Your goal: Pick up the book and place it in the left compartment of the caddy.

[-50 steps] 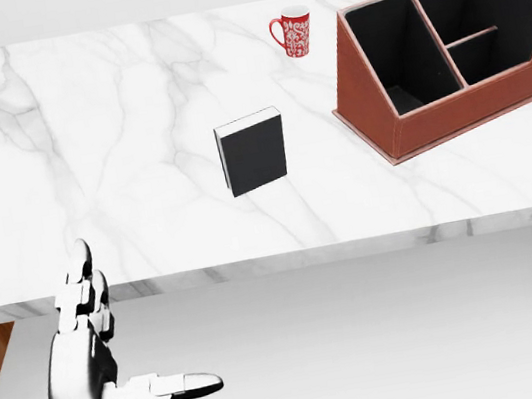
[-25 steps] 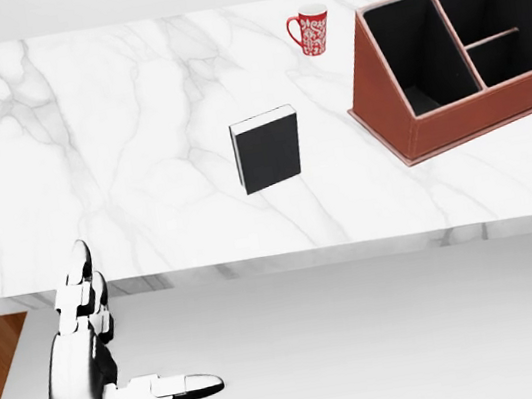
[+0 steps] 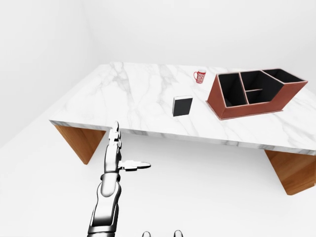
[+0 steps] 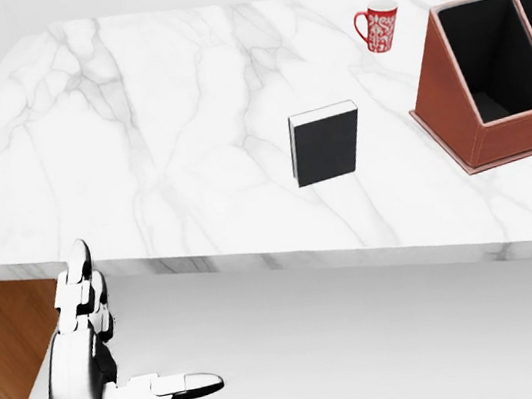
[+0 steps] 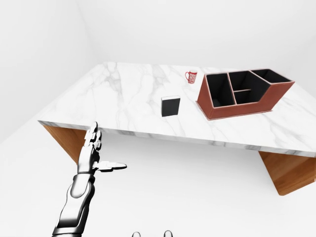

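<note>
Marble table (image 4: 135, 139), one book (image 4: 326, 144), one caddy (image 3: 249, 94), one mug (image 4: 378, 27), left hand (image 4: 95, 363) spread

A white marble table (image 3: 143, 94) with grey veining stands on angled wooden legs (image 3: 81, 140) in a plain white room. A red mug (image 4: 378, 27) with a white pattern sits upright near the tabletop's upper edge in the head view, handle turned left.

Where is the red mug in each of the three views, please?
Left-eye view: mug right of centre, near the top of the table.
Head view: mug upper right.
Right-eye view: mug just right of centre, upper part.
Shared landmark: the caddy, to the mug's right in every view.
</note>
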